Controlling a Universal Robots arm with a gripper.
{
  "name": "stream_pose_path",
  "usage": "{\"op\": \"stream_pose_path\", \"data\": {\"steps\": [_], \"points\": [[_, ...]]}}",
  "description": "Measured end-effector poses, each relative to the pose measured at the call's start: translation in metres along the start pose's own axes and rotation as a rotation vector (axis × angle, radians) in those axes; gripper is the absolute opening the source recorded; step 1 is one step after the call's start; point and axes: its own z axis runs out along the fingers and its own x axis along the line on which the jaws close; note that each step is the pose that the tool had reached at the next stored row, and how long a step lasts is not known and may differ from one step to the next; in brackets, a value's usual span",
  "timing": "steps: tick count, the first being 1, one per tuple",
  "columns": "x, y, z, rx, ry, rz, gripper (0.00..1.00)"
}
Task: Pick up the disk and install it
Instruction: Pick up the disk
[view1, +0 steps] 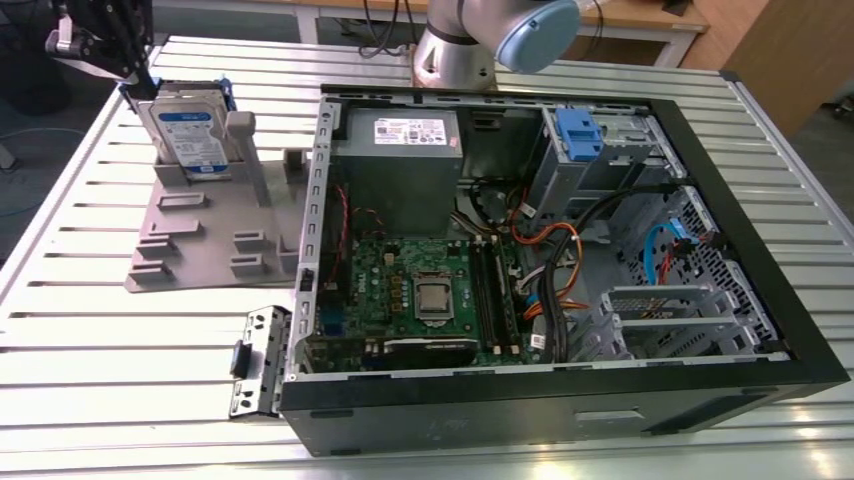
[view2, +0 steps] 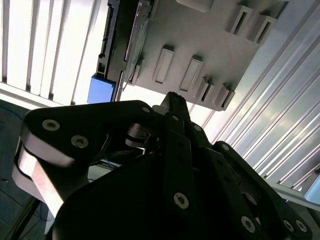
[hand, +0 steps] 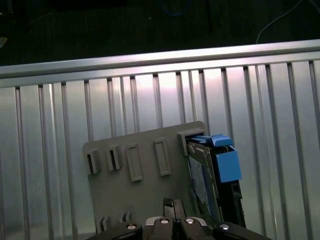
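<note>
A slatted metal table (view1: 80, 340) carries an open computer case (view1: 467, 425) and a grey holder (view1: 200, 235). The disk (view1: 187, 130) stands upright in that holder, neither lifted nor installed yet, just below and slightly aside of the jaws. The gripper (view2: 172, 99) hovers with its jaws seemingly closed together, holding and touching nothing.

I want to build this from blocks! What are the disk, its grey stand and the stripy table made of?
The disk looks like silver-grey metal with a papery label and a blue frame, probably plastic. The grey stand looks like matte plastic: one even colour, moulded slots. The table looks like bare metal, perhaps aluminium: shiny ribbed slats.
</note>
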Motion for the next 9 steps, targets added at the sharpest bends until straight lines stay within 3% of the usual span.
{"op": "stream_pose_path", "data": {"steps": [6,8,9], "points": [[0.0000,0.0000,0.0000,0.0000,0.0000,0.000,0.11],[0.0000,0.0000,0.0000,0.0000,0.0000,0.000,0.23],[0.0000,0.0000,0.0000,0.0000,0.0000,-0.001,0.23]]}}
